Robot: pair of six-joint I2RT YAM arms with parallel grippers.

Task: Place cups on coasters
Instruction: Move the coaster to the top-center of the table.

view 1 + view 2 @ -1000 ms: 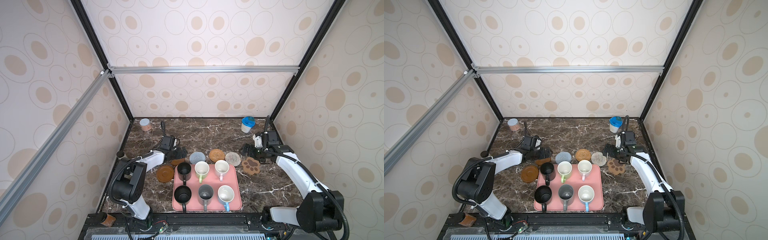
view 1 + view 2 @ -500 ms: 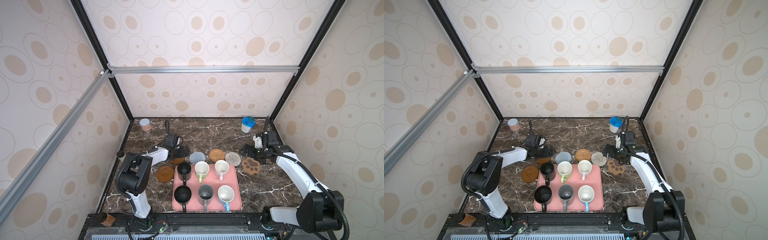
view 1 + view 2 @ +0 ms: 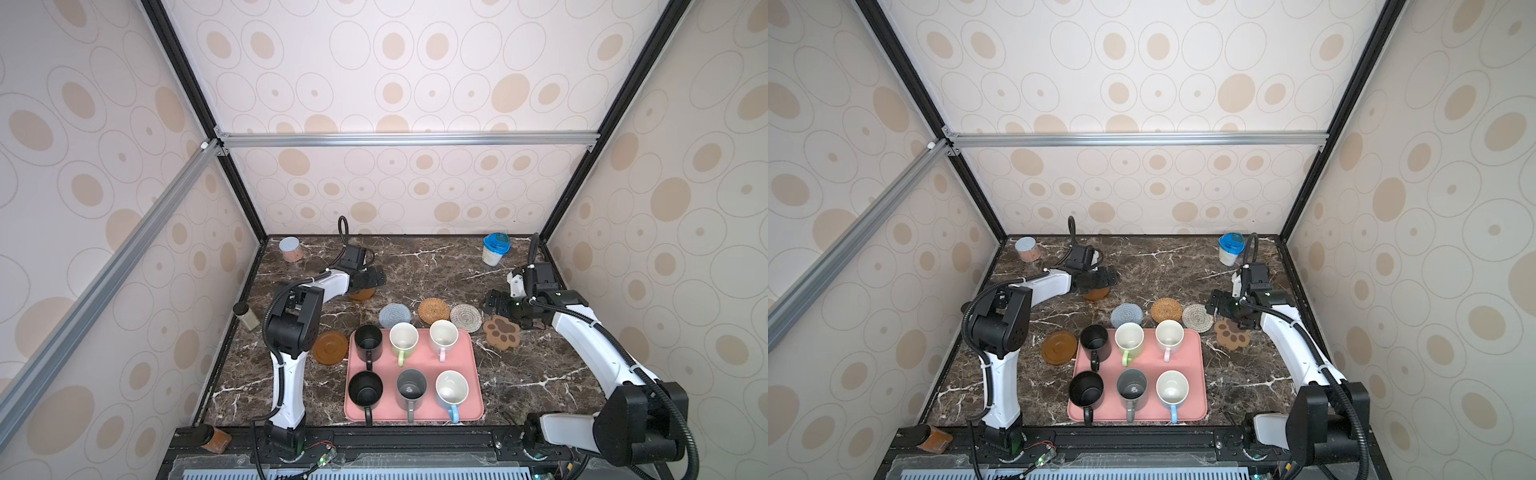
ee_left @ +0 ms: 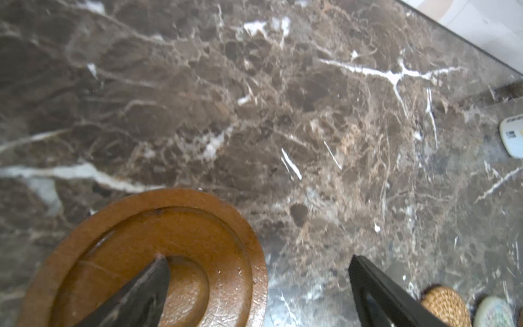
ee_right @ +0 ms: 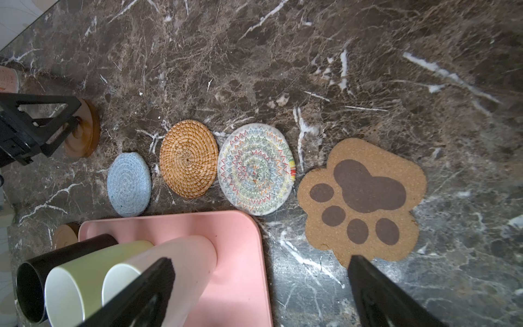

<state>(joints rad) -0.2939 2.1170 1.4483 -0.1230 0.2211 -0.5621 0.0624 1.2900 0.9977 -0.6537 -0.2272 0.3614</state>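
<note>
Nothing is placed yet. All six mugs stand upright on the pink rectangular tray (image 3: 471,361) at the near middle of the dark marble table (image 3: 415,266). The far row holds a black mug (image 3: 368,338), a pale green mug (image 3: 403,336) and a pale pink mug (image 3: 443,333). The near row holds a second black mug (image 3: 365,388), a grey mug (image 3: 410,388) and a light blue mug (image 3: 451,388).

Every coaster lies bare. The blue-grey crochet round (image 3: 395,315), orange rattan round (image 3: 434,309), whitish woven round (image 3: 466,318) and brown cork paw mat (image 3: 501,331) line the tray's far edge. One brown wooden disc (image 3: 330,347) lies just left of the tray.

The left gripper (image 4: 257,262) is spread wide and empty, with one finger over the second brown disc (image 4: 147,254) at the far left. The right gripper (image 5: 260,262), equally wide and empty, hangs by the paw mat. All six placements remain.
</note>
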